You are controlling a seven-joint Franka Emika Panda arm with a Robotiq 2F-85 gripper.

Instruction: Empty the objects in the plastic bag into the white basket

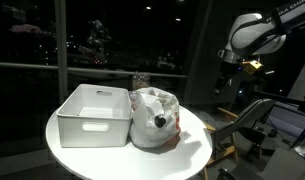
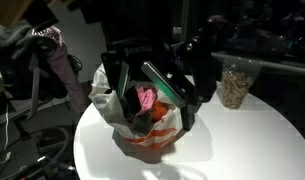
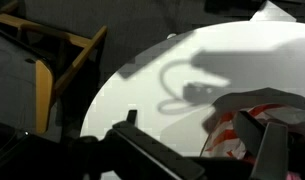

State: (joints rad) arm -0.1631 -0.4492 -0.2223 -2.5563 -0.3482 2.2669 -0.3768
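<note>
Just beside the plastic bag (image 1: 154, 120), which slumps open-mouthed on the table (image 1: 197, 150), stands the white basket (image 1: 92, 115), probably set close to keep the transfer short, while the hand (image 1: 223, 84) hangs high and well apart from the bag, spread wide, holding nothing.
</note>
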